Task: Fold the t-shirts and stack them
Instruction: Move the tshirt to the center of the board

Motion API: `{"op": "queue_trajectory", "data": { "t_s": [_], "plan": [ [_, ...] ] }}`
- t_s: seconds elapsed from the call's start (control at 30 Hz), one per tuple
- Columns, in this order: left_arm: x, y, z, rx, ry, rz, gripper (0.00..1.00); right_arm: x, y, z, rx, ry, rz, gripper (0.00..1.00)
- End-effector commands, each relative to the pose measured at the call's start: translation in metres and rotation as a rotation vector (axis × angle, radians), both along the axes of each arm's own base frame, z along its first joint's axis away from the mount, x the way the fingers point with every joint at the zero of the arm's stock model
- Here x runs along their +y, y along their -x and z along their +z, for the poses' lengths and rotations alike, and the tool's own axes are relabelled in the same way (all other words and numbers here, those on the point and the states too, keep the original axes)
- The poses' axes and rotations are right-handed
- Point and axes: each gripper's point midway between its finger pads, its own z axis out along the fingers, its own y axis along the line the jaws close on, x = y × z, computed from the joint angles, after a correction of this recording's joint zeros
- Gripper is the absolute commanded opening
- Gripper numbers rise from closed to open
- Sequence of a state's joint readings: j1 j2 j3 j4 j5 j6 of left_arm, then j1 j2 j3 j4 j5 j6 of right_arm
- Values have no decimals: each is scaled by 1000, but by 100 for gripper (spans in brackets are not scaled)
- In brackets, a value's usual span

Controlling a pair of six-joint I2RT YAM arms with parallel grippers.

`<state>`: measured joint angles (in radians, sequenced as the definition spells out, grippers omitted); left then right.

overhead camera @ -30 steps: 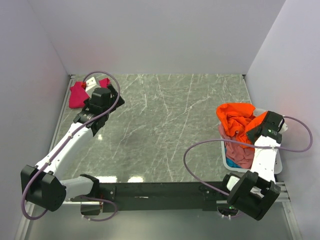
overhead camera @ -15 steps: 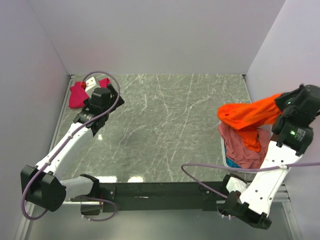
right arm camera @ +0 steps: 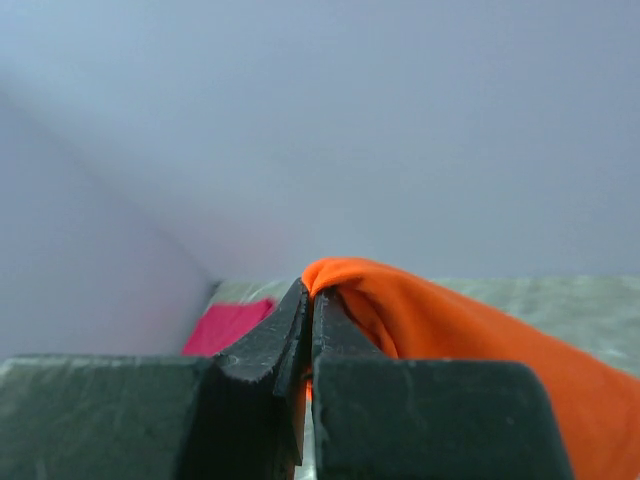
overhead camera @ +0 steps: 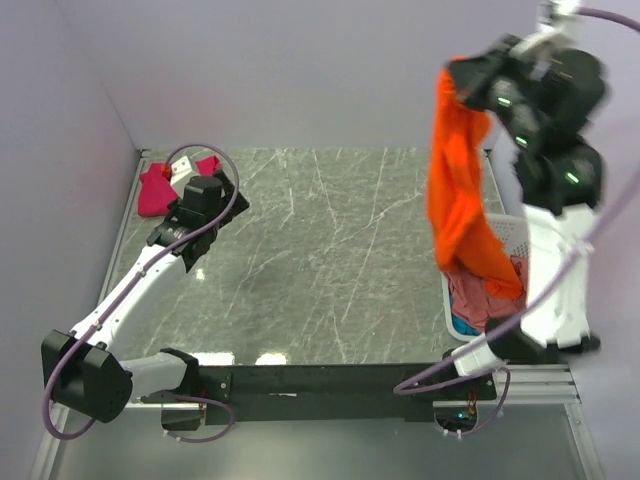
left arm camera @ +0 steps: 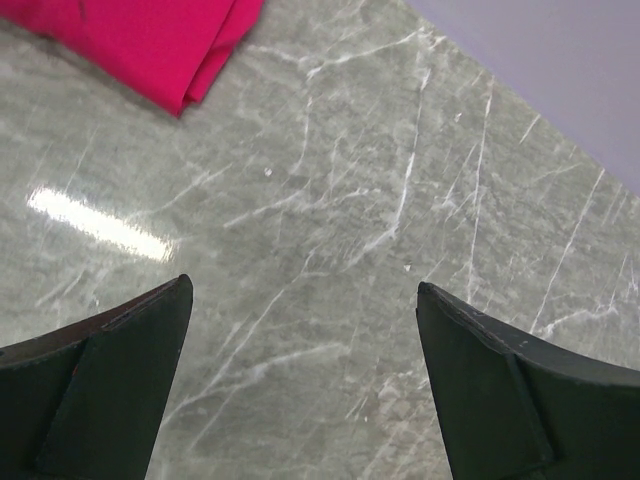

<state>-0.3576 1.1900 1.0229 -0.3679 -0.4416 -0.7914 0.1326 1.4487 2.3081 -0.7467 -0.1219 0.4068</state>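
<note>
My right gripper [overhead camera: 462, 80] is shut on the bright orange t-shirt [overhead camera: 462, 195] and holds it high above the table; the shirt hangs down long, its lower end over the basket. In the right wrist view the orange cloth [right arm camera: 440, 325] is pinched between the closed fingers [right arm camera: 262, 345]. A folded magenta-pink t-shirt [overhead camera: 155, 190] lies at the far left corner, also showing in the left wrist view [left arm camera: 150, 40]. My left gripper [left arm camera: 300, 320] is open and empty well above the table beside it. A dusty rose-pink shirt [overhead camera: 475, 300] and a bit of blue cloth [overhead camera: 463, 326] lie in the basket.
The white lattice basket [overhead camera: 516, 238] stands at the right edge of the marbled table [overhead camera: 330, 250]. Walls close in at the back and on both sides. A black rail runs along the near edge [overhead camera: 330, 382].
My right arm has swung up and back, lifting the orange t-shirt out of the basket until it hangs stretched out. The left arm has not moved.
</note>
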Motion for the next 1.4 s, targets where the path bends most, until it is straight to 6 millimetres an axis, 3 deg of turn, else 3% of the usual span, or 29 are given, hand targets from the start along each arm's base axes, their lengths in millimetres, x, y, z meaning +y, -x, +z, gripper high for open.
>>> {"op": "queue_trajectory", "data": {
  "t_s": [0.0, 0.03, 0.07, 0.1, 0.17, 0.2, 0.27, 0.37, 0.43, 0.47, 0.5, 0.57, 0.6, 0.63, 0.67, 0.7, 0.77, 0.8, 0.87, 0.9, 1.0, 1.07, 1.1, 1.17, 1.2, 1.37],
  "plan": [
    [3, 3, 18, -18, 55, 50, 99, 71, -38, 3, -48, 17, 155, 0],
    [5, 6, 18, -13, 62, 65, 99, 87, -38, 11, -80, 6, 194, 0],
    [8, 13, 16, -5, 88, 93, 99, 121, -39, 9, -90, -2, 272, 0],
    [10, 16, 14, 0, 96, 106, 99, 134, -39, 24, -156, -30, 297, 0],
    [12, 27, 7, 20, 115, 115, 99, 169, -38, 26, -177, -68, 360, 0],
    [12, 31, 4, 32, 118, 115, 100, 177, -36, 35, -214, -88, 377, 0],
    [18, 39, 0, 53, 119, 144, 99, 183, -34, 39, -220, -118, 372, 0],
    [31, 52, -9, 76, 95, 194, 99, 170, -39, 36, -191, -178, 288, 0],
    [31, 56, -11, 77, 89, 183, 99, 162, -52, 8, -119, -154, 212, 0],
    [30, 56, -11, 75, 89, 177, 100, 154, -47, 6, -105, -159, 186, 0],
    [29, 55, -11, 71, 94, 171, 100, 152, -60, -33, -19, -125, 147, 0],
    [28, 53, -12, 70, 96, 168, 99, 138, -57, -60, 41, -132, 116, 0],
    [27, 52, -14, 70, 98, 167, 99, 134, -70, -118, 160, -122, 92, 0],
    [25, 46, -18, 66, 99, 166, 99, 138, -67, -141, 199, -117, 142, 0],
    [22, 42, -20, 69, 93, 150, 99, 135, -57, -151, 207, -121, 171, 0],
    [17, 39, -23, 81, 95, 131, 99, 134, -57, -207, 299, -94, 178, 0],
    [7, 24, -32, 107, 92, 105, 99, 120, -48, -243, 364, -87, 174, 0],
    [-3, 18, -36, 128, 108, 66, 99, 116, -43, -290, 435, -66, 164, 0],
    [-20, -3, -47, 164, 106, 9, 99, 107, -37, -330, 501, -49, 151, 0],
    [-33, -8, -52, 190, 128, -45, 99, 103, -30, -362, 577, -26, 139, 0],
    [-64, -37, -67, 219, 154, -152, 99, 81, -25, -408, 695, 10, 63, 0],
    [-91, -50, -80, 249, 202, -253, 99, 69, -22, -425, 737, 31, 14, 0],
    [-103, -59, -77, 222, 221, -292, 99, 63, -23, -429, 745, 37, -13, 0],
    [-124, -77, -96, 251, 234, -338, 99, 57, -21, -434, 753, 39, -27, 0],
    [-128, -75, -96, 255, 241, -358, 99, 56, -20, -435, 754, 38, -33, 0],
    [-157, -97, -139, 356, 239, -403, 98, 45, -17, -437, 754, 47, -71, 0]
  ]
}}
